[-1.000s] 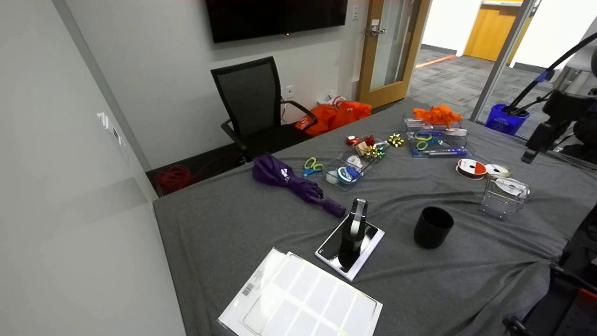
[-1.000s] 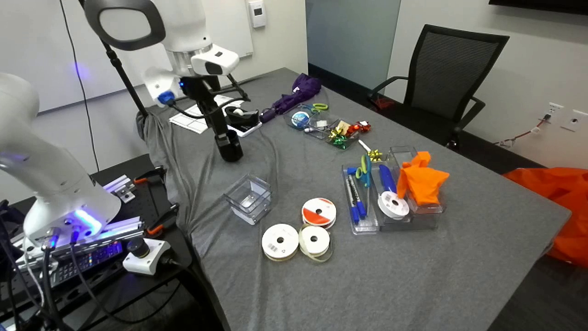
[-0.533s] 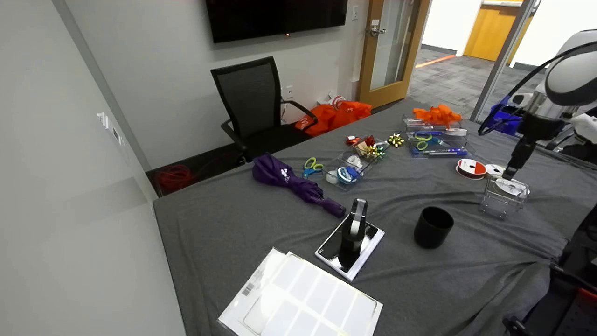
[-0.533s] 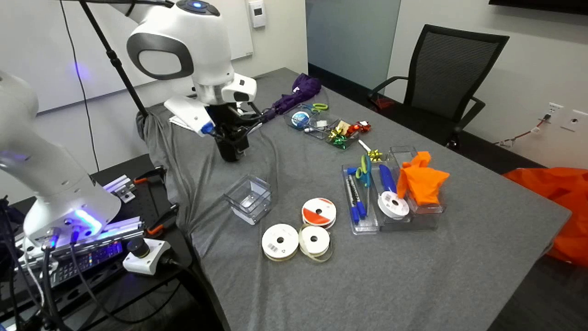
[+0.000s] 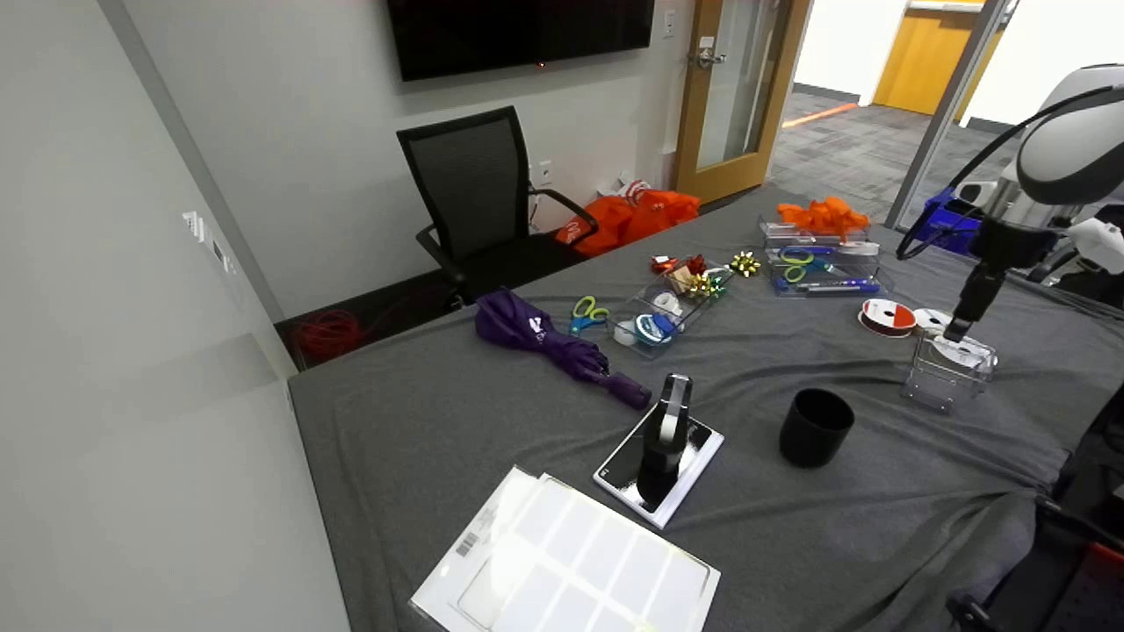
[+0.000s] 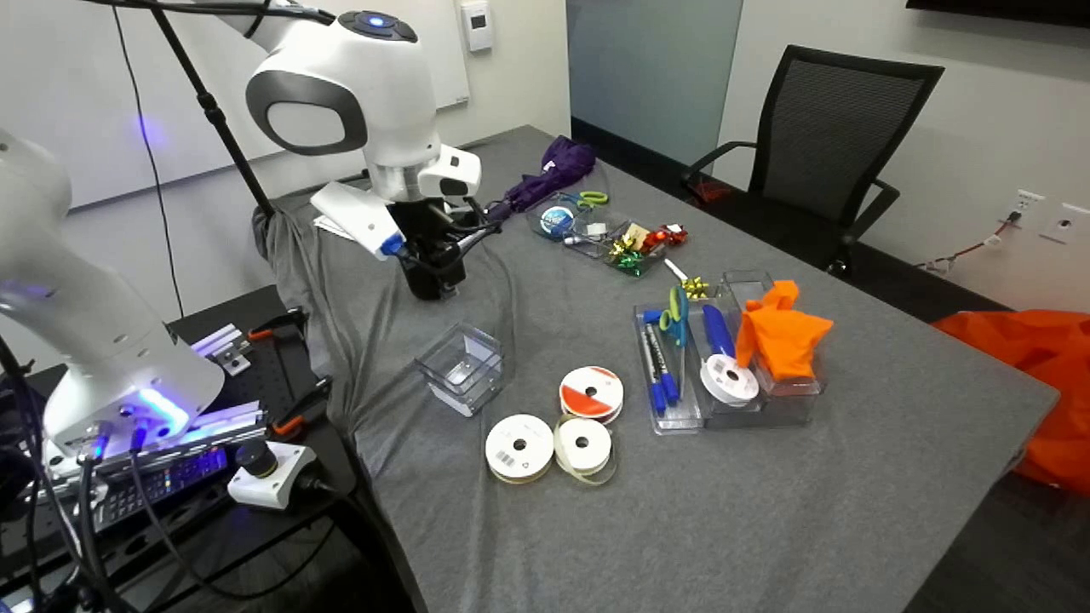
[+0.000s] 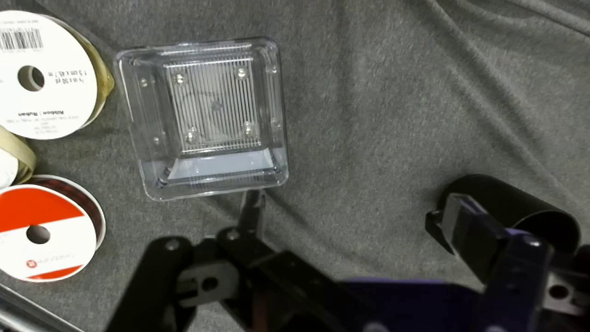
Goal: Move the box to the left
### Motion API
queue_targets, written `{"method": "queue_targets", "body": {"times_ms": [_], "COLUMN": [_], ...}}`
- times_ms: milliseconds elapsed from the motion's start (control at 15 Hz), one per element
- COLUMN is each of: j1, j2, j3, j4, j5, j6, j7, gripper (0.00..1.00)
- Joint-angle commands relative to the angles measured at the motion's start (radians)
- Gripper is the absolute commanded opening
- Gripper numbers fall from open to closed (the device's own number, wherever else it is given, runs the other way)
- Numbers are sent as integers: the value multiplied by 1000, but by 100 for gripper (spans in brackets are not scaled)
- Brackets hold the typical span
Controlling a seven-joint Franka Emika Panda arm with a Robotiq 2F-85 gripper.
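holds the pincer (image 7: 357, 216) spread wide, near the clear box (image 7: 212, 113) at 1 fingertip (image 7: 251, 208) and the black cup (image 7: 511, 199) beyond the other

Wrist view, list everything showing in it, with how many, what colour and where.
Clear plastic box: 1, colourless, upper left of centre
Barcoded ribbon spool: 1, white and gold, upper left
Cream ribbon spool: 1, white and cream, left edge
Red-faced ribbon spool: 1, red and white, lower left
Cup: 1, black, right, partly hidden
Tablecloth: 1, grey, underneath
Unidentified bar: 1, silvery, bottom left corner
Gripper: 1, mostly black, bottom, open
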State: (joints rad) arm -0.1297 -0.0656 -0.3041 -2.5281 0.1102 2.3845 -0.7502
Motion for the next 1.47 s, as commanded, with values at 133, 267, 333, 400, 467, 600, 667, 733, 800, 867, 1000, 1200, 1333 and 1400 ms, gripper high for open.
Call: {"method": "queue_targets", "body": {"times_ms": [133, 267, 333, 400, 467, 600, 667, 733, 800, 867, 1000, 1200, 1333, 1400], "j1": [-48, -62, -69, -77, -85, -104, -114, -125, -140, -163, -218, -262, -277, -283], "j2": [78, 125, 151, 180, 203, 251, 272, 293, 315, 333, 366, 400, 422, 429], "j3": [12, 16, 19, 23, 29, 47, 59, 69, 86, 114, 175, 219, 231, 235], "j4": [-7, 5, 11, 17, 21, 25, 26, 31, 37, 44, 66, 93, 107, 112], "j5": [2, -3, 12, 23, 34, 41, 45, 44, 57, 100, 213, 293, 312, 314], "j6": [44, 76, 94, 110, 126, 164, 187, 198, 211, 218, 204, 188, 192, 192], "j7": [-90, -101, -124, -151, -175, -212, -225, -235, -257, -299, -410, -505, -531, -537], "gripper": [100, 100, 100, 100, 100, 100, 100, 100, 100, 100, 74, 51, 37, 31]}}
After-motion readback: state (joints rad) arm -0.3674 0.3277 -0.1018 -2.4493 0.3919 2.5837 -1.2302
